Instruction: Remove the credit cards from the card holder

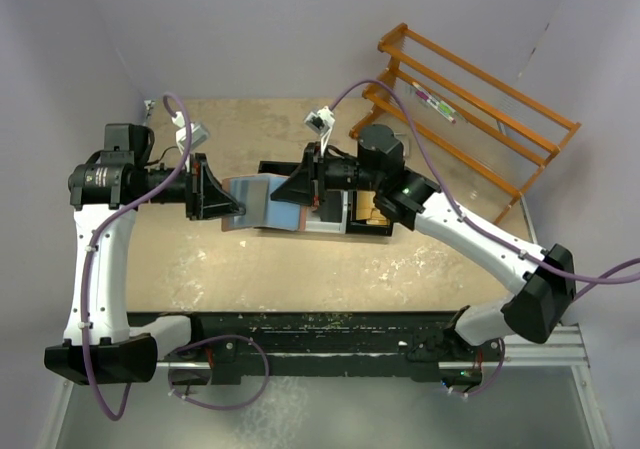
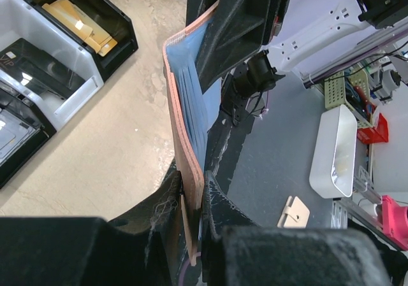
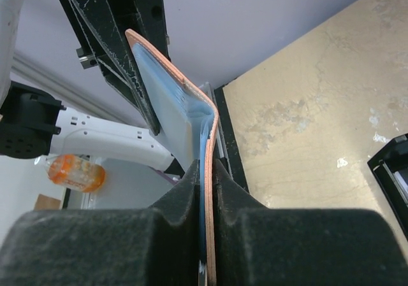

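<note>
Card holder [image 1: 256, 201] clamped between left gripper [image 2: 193, 200] and right gripper [image 3: 208, 181] (seemingly aloft).

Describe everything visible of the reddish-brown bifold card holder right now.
The reddish-brown bifold card holder looks like thin leather, with a light blue lining layered into pockets. It is held off the tan table, partly open in a V. The left gripper pinches the edge of one flap and the right gripper pinches the other. Both flaps bend slightly. No card can be told apart from the lining.
</note>
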Robot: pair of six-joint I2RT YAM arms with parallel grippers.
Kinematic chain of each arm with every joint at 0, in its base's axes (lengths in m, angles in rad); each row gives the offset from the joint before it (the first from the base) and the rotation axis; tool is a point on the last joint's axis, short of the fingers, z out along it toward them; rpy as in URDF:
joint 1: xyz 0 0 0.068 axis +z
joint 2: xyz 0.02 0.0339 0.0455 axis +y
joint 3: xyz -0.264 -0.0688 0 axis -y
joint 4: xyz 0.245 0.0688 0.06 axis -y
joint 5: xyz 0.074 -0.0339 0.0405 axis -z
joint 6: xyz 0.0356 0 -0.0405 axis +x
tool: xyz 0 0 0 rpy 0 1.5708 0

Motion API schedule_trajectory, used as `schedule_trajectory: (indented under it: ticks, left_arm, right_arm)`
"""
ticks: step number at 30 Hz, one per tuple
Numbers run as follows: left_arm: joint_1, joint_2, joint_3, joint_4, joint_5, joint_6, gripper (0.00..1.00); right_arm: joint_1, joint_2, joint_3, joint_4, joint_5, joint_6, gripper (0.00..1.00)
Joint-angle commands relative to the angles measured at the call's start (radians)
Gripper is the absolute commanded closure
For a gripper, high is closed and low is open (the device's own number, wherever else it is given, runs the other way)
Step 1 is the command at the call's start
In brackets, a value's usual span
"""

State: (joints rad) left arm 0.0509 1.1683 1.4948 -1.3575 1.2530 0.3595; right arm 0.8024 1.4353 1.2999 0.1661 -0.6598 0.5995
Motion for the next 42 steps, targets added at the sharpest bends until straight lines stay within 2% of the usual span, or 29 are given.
schedule_trajectory:
  ticks: [1, 3, 6, 7, 9, 12, 18, 22, 28, 34, 39, 41, 42]
  left_arm:
    - [-0.002, -0.006, 0.041, 0.044, 0.065, 0.004, 1.0]
    - [-0.002, -0.013, 0.037, 0.059, 0.068, -0.01, 0.99]
    - [-0.002, -0.019, 0.032, 0.074, 0.071, -0.029, 0.92]
    - [-0.002, -0.021, 0.032, 0.076, 0.072, -0.031, 0.88]
    - [-0.002, -0.023, 0.03, 0.076, 0.073, -0.033, 0.7]
    - [-0.002, -0.027, 0.03, 0.058, 0.08, -0.014, 0.59]
    - [-0.001, -0.029, 0.05, -0.024, 0.098, 0.067, 0.53]
    - [-0.002, -0.022, 0.074, -0.108, 0.113, 0.151, 0.56]
    - [-0.002, -0.007, 0.092, -0.167, 0.123, 0.21, 0.73]
    - [-0.002, -0.012, 0.098, -0.177, 0.135, 0.222, 0.8]
    - [-0.002, -0.043, 0.05, 0.027, 0.07, 0.014, 0.88]
    - [-0.002, -0.073, 0.014, 0.139, 0.02, -0.094, 0.88]
    - [-0.001, -0.088, -0.003, 0.182, 0.0, -0.132, 0.83]
  right_arm:
    - [0.014, -0.054, -0.013, 0.03, 0.051, 0.01, 0.96]
    - [0.014, -0.059, -0.021, 0.035, 0.083, 0.016, 0.99]
    - [0.014, -0.063, -0.029, 0.048, 0.104, 0.028, 1.0]
    - [0.014, -0.065, -0.031, 0.054, 0.107, 0.032, 1.0]
    - [0.014, -0.071, -0.036, 0.06, 0.115, 0.034, 1.0]
    - [0.014, -0.085, -0.038, 0.056, 0.13, 0.029, 1.0]
    - [0.014, -0.111, -0.034, -0.006, 0.115, 0.005, 1.0]
    - [0.014, -0.127, -0.038, -0.003, 0.107, 0.006, 1.0]
    - [0.015, -0.134, -0.04, -0.02, 0.105, -0.011, 1.0]
    - [0.014, -0.141, -0.038, -0.001, 0.123, -0.022, 1.0]
    - [0.014, -0.141, -0.034, 0.017, 0.105, -0.008, 1.0]
    - [0.014, -0.141, -0.035, 0.026, 0.098, -0.001, 1.0]
    - [0.014, -0.141, -0.035, 0.029, 0.096, 0.002, 1.0]
